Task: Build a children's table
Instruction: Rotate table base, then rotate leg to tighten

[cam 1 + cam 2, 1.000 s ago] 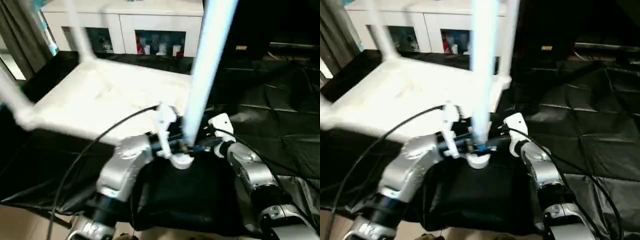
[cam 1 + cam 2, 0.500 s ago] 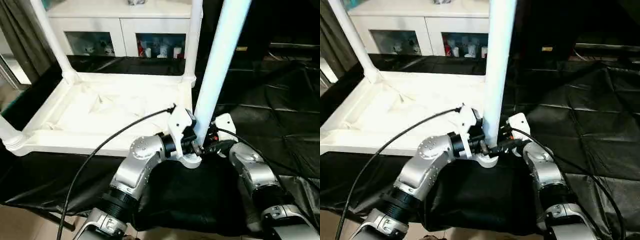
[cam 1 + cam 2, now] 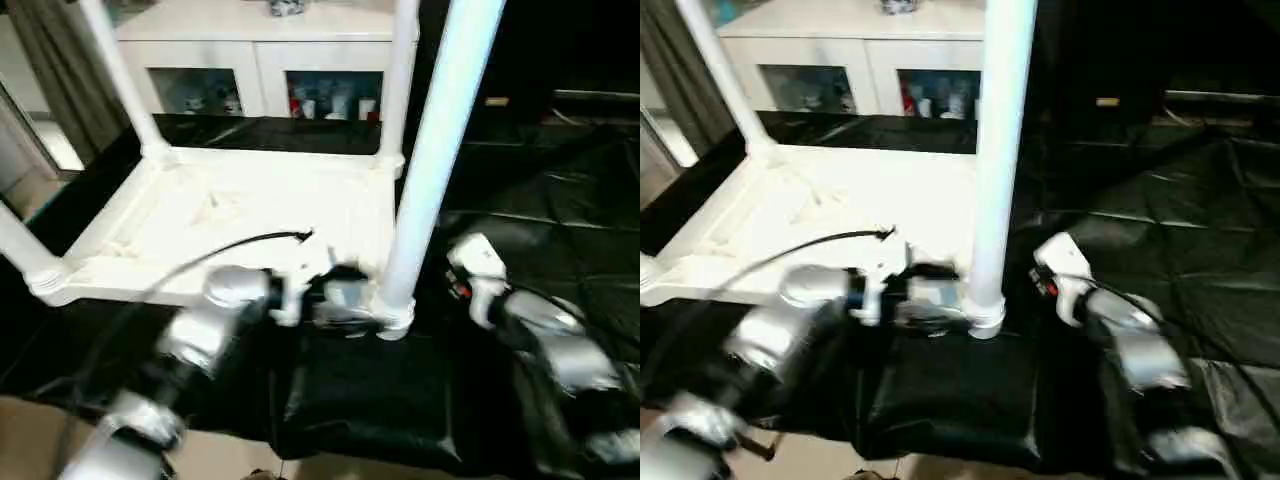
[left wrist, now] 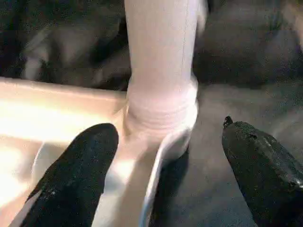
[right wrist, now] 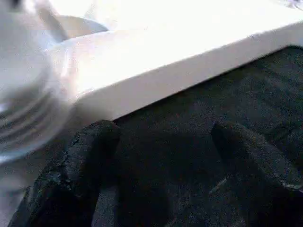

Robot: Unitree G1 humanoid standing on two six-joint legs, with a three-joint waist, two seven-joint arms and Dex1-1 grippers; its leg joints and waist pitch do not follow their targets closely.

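Large table draped in black cloth (image 3: 560, 200), carrying the work. The children's table (image 3: 240, 210), small, white, plastic and rectangular, lay upside down on the cloth, its ribbed underside up and its near long edge along the near edge of the draped table. Tubular white legs stood in its corner sockets: one at the far left corner (image 3: 120, 70), one at the far right corner (image 3: 405, 70), one at the near left corner (image 3: 20, 250), and the near right leg (image 3: 440, 130), upright in the rounded near right socket (image 3: 392, 318). Behind stood a white cabinet with glass doors (image 3: 260, 60).

The left gripper (image 4: 161, 175) was released, its black fingers (image 4: 75, 175) spread to either side of the near right socket's threaded collar, neither finger seen pressing on it. The right gripper (image 5: 156, 175) was likewise released, empty over black cloth just beside the table's near right edge; the right arm's white wrist housing (image 3: 478, 262) sat apart from the leg.

Risk, as judged: with neither gripper holding it, the near right leg would topple or lean if only partly seated, and a stray forearm sweep could knock it or drag the light table off the near edge.
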